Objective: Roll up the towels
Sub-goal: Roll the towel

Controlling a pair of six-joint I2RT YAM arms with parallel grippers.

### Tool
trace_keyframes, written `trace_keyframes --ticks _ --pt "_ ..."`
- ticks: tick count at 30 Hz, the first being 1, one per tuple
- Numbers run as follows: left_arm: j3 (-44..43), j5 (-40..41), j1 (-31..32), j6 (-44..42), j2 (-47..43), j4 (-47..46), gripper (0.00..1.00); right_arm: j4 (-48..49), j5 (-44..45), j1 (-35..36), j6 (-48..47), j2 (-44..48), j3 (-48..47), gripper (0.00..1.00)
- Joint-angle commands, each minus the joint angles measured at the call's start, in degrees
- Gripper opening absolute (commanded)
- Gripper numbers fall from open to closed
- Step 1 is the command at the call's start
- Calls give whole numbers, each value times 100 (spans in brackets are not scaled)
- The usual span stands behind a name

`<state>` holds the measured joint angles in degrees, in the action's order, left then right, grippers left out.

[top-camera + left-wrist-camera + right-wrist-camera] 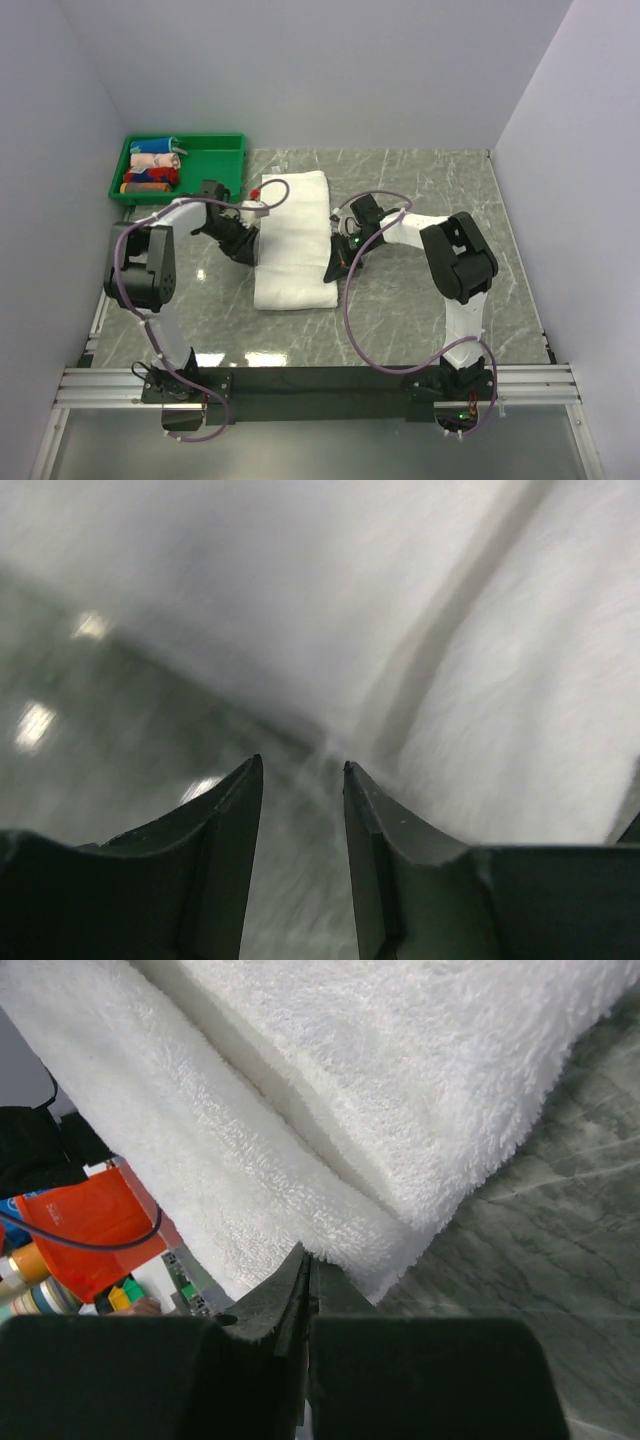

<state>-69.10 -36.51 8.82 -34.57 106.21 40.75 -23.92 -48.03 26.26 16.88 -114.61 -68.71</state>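
Note:
The white towel (292,240) lies folded into a long strip in the middle of the marble table. My left gripper (252,255) is low at the towel's left edge; in the left wrist view the gripper (303,767) is open and empty, with the blurred towel (520,680) just ahead. My right gripper (333,268) is at the towel's right edge. In the right wrist view the gripper (308,1258) is shut, its tips touching the underside of the lower towel layer (350,1090). No cloth shows between the jaws.
A green tray (215,160) at the back left holds small colourful rolled cloths (152,170). Grey walls close the table on three sides. Something orange shows past the towel in the right wrist view. Bare marble (560,1210) lies right of the towel.

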Motion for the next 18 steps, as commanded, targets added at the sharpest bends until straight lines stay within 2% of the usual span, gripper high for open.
trace_keyframes --ticks 1,5,9,12,14,18 --pt "28 461 -458 -524 -504 450 44 -165 752 -95 -194 -18 -46 0" --pt "-244 -74 -522 -1007 -1005 1031 45 -183 803 10 -291 79 -64 0" --pt "1 -374 -101 -833 -1979 768 45 -174 900 90 -352 61 -72 0" --pt "264 -453 418 -420 -2280 321 44 -262 883 142 -379 -53 -178 0" --pt "414 -323 787 -114 -2150 57 43 -262 892 142 -361 -132 -187 0" --pt "748 73 832 302 -1501 -533 37 -253 909 142 -361 -246 -169 0"
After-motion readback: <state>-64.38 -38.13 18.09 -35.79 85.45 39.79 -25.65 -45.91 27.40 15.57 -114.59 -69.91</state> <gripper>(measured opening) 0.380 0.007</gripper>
